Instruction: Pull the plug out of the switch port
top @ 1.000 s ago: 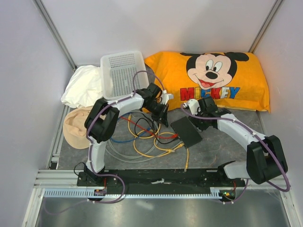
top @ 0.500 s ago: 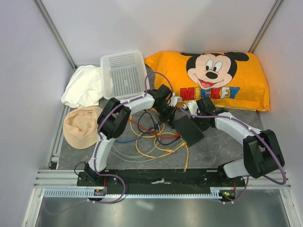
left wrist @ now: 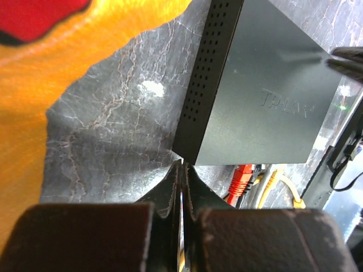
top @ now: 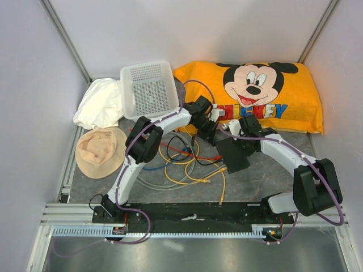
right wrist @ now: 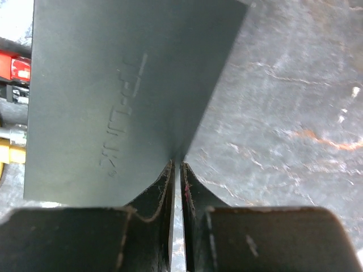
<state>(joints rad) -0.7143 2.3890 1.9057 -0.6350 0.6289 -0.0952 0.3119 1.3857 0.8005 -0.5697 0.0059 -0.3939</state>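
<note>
Grey tabletop (left wrist: 113,124): wrist views show us left gripper (left wrist: 181,170) and right gripper (right wrist: 176,168) jaws together at the flat black rectangular box (left wrist: 255,102).

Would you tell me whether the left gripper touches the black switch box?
Cannot tell. In the left wrist view the shut left gripper ends at a corner of the black switch box; neither gap nor contact shows plainly.

Left gripper (left wrist: 181,169) now at box (left wrist: 255,96) (new angle)
</note>
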